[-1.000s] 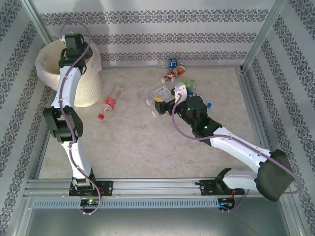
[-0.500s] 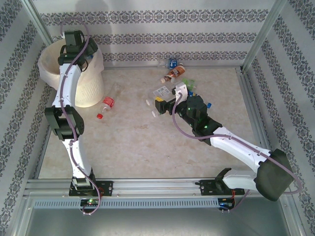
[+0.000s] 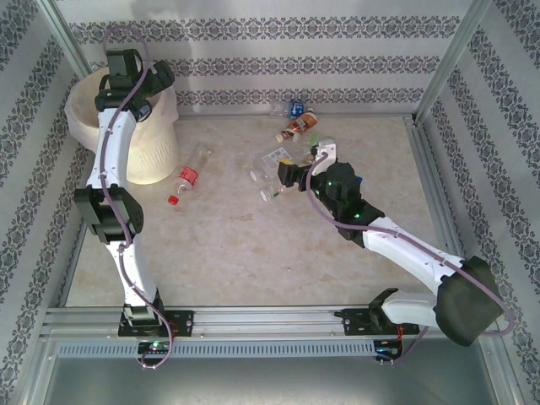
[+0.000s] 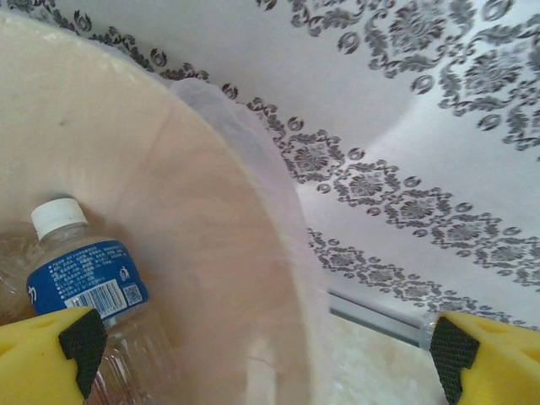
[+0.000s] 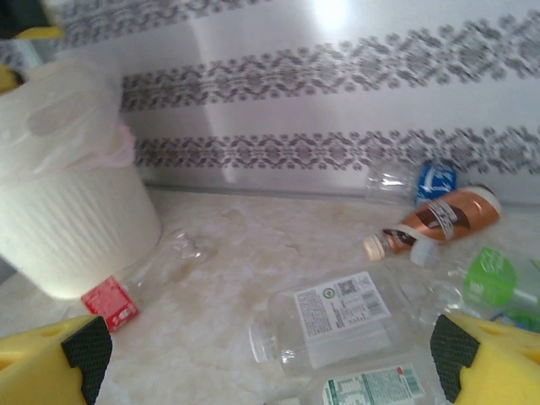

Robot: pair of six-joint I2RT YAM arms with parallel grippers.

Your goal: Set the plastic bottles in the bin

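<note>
Alignment matters: we should centre our splayed right gripper (image 5: 266, 350) over the lower-centre white-labelled bottle (image 5: 337, 316), while the left gripper (image 4: 266, 342) gapes empty.

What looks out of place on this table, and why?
A red-labelled bottle lies loose on the table by the bin. Its small red cap is still attached. The brown bottle further back lies on its side.

place: robot lab test cell | evidence: aluminium frame (image 3: 451, 59), wallpapered panels (image 3: 270, 34), arm mounting rail (image 3: 270, 319)
</note>
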